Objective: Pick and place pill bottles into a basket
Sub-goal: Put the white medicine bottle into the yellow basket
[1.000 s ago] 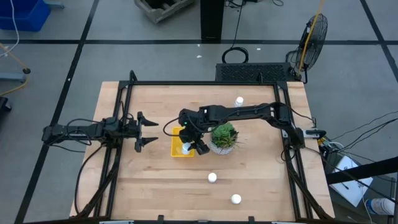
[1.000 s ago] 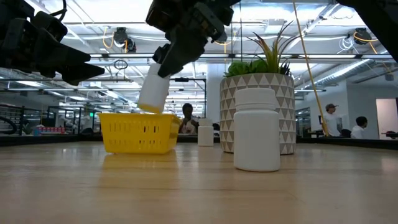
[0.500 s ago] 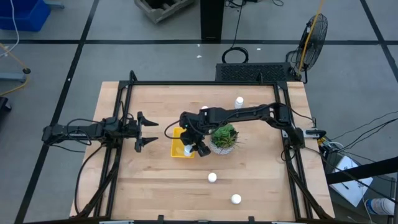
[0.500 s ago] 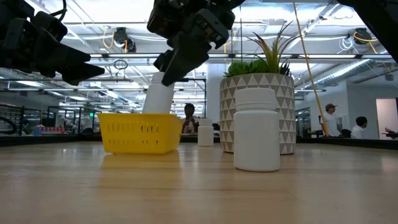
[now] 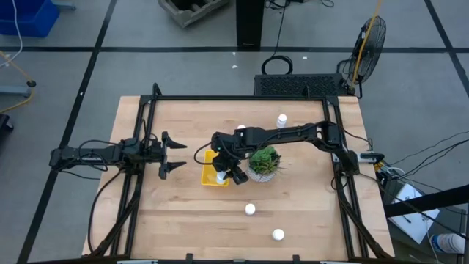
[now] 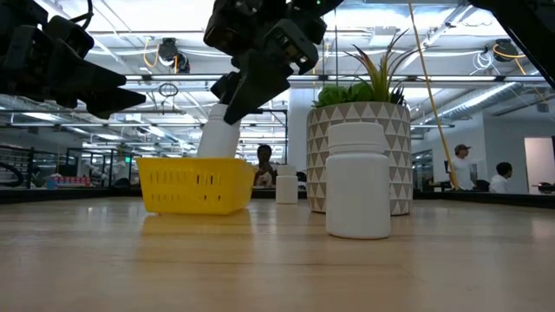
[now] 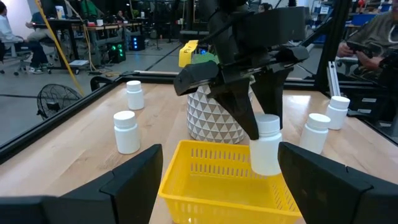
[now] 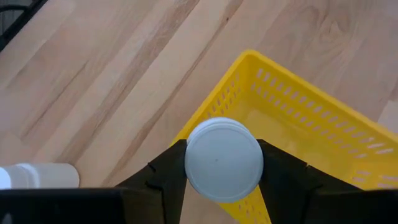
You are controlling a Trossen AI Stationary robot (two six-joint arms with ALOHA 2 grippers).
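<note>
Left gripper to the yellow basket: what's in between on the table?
Nothing. In the high view only bare wood lies between the open left gripper and the basket; the right gripper holds a pill bottle over it.

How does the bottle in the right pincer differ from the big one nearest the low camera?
The held pill bottle hangs tilted in the right pincer, its lower part down inside the yellow basket; the near pill bottle stands upright on the bare table. The held one is clamped between dark fingers; the near one is untouched and apart from the basket. Both are white, cylindrical and capped.
</note>
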